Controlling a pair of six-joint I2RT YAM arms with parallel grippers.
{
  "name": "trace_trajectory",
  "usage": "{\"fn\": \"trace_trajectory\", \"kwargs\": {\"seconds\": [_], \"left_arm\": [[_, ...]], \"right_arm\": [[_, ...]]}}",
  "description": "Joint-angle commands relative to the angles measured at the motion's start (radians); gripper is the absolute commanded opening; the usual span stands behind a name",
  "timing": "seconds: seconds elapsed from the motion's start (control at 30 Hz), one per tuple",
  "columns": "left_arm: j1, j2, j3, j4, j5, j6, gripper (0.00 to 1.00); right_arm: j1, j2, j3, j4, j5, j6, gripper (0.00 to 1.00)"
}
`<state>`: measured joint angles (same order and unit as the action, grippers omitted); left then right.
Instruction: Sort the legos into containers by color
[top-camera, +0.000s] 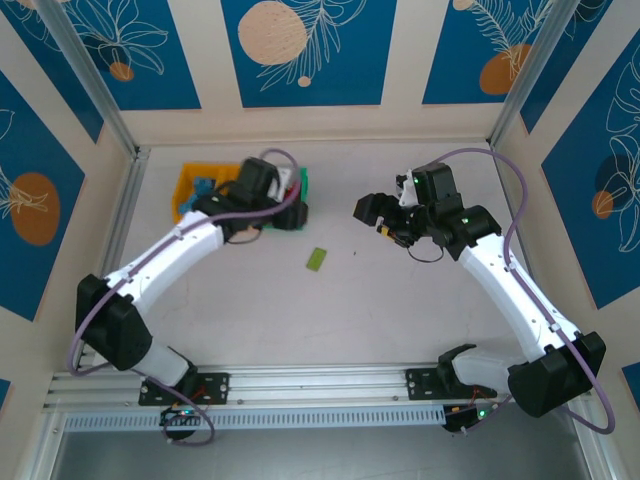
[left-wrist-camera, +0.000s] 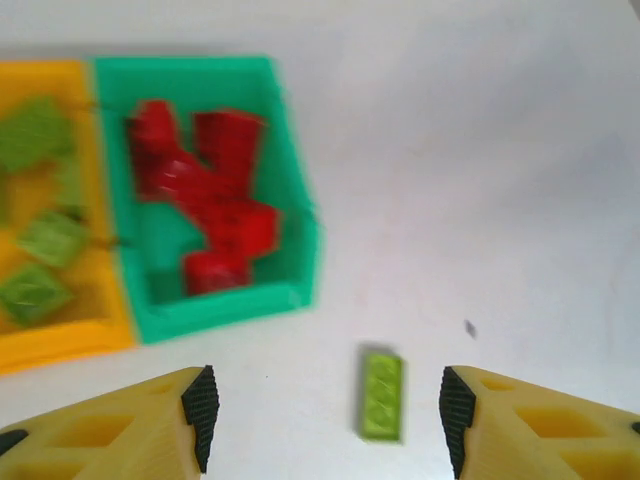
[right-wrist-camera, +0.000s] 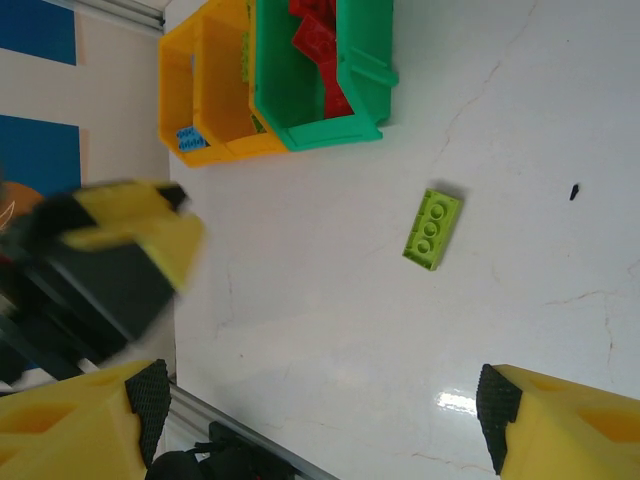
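Top external view, sorting close to done by the look of it: one loose lime brick (top-camera: 317, 258) lying flat near the middle of the worktop (top-camera: 400, 330), at 5 o'clock from the joined row of containers (top-camera: 187, 188), touching nothing. Left end effector (top-camera: 280, 205) poised by the green bin (top-camera: 302, 186), jaws parted and empty. Right end effector (top-camera: 375, 208) at 2 o'clock from the brick, jaws spread wide, likewise empty.

Left wrist view: red bricks (left-wrist-camera: 215, 190) heaped in the green bin, lime bricks (left-wrist-camera: 40, 245) in the orange-yellow bin (left-wrist-camera: 60, 340) touching it at 9 o'clock. Right wrist view: a blue brick (right-wrist-camera: 190, 140) glimpsed in the far orange-yellow bin (right-wrist-camera: 175, 90).

Likely step in hand: fetching the loose lime brick with the left arm.

To do it well:
- Slide toward 3 o'clock in the left wrist view, the brick lying off-centre, nearer the right-hand pad (left-wrist-camera: 456, 405).
- Hold the wrist angle, pads facing the brick's long sides.
- Descend straight to brick height, then close across the narrow width.
- Lift clear of the green bin's wall before travelling.
- Release low over the lime pile, not over the red.
- Keep the right arm parked well apart to avoid a clash.
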<state>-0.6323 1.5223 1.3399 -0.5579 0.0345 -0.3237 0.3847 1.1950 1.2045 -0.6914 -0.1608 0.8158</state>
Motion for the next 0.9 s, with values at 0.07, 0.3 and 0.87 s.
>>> {"fn": "trace_trajectory", "kwargs": {"seconds": [0.07, 0.3, 0.87], "left_arm": [[-0.076, 0.106, -0.058, 0.002, -0.145, -0.008, 0.61], [-0.105, 0.281, -0.036, 0.034, -0.157, 0.018, 0.63], [-0.117, 0.53, 0.093, 0.0, -0.065, 0.061, 0.52]], "right_arm": [[-0.006, -0.009, -0.013, 0.001, -0.002, 0.014, 0.83], [-0.007, -0.028, -0.024, -0.015, 0.012, 0.011, 0.83], [-0.009, -0.03, -0.042, -0.019, 0.018, 0.008, 0.83]]}}
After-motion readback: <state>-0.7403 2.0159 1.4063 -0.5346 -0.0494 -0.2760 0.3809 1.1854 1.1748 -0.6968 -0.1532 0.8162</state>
